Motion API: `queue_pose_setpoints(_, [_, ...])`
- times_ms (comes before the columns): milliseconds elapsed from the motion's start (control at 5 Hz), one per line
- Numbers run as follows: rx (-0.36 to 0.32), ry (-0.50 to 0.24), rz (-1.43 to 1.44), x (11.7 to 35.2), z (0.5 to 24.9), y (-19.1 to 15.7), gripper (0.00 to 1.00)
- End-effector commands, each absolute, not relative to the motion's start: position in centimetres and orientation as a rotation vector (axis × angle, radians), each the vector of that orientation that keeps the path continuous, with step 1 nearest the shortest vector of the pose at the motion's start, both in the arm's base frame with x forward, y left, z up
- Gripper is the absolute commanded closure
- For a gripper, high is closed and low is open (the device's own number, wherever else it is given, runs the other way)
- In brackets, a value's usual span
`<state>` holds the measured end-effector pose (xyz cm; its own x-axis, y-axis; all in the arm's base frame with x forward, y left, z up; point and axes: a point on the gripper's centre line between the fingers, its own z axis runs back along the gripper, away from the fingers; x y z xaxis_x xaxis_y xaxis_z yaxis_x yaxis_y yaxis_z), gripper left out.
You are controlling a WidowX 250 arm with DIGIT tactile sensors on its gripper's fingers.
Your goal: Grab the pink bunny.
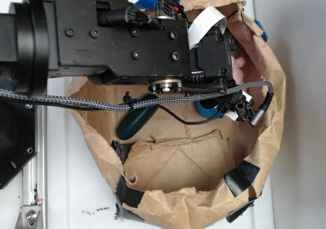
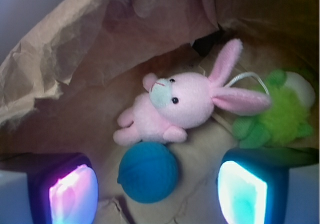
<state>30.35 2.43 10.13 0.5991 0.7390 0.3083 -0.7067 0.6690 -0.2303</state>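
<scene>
Wrist view, left to right. We see the crumpled paper bag wall (image 2: 65, 49) rising at left and curving round the back; it leaves the toys a wide stretch of bag floor, though the three in this view lie close together.

Left finger pad (image 2: 72, 194) glows pink-violet at the bottom edge. Next, the blue textured ball (image 2: 148, 172), sitting between the two pads and touching the bunny's underside.

The pink bunny (image 2: 175, 107) lies on its side just beyond the ball, white muzzle towards the left, dark eyes visible, one ear up, the other stretched right. Its white loop (image 2: 248, 77) trails towards the green plush toy (image 2: 280, 116), which rests against the ear tips at far right. Right finger pad (image 2: 244, 190) glows cyan.

Gripper (image 2: 158, 191): fingers spread wide, nothing between them but the ball, no contact that we can see with any toy. It hangs above the bag floor, nearer the ball than the bunny.

Exterior view: the arm covers the upper part of the bag (image 1: 265, 137); only a sliver of pink shows at the gripper's right.

Our judgement: the ball sits in the closing line, so the fingers need to shift forward onto the bunny's body before closing
</scene>
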Motion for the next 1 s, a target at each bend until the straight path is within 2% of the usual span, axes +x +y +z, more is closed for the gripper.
queue_pose_setpoints(0, [-0.092,-0.451,0.842,32.0,9.5,4.5,0.00])
queue_pose_setpoints(400, [-0.105,-0.437,0.797,33.5,7.1,4.7,0.00])
queue_pose_setpoints(800, [-0.095,-0.448,0.768,34.2,6.6,5.0,0.00])
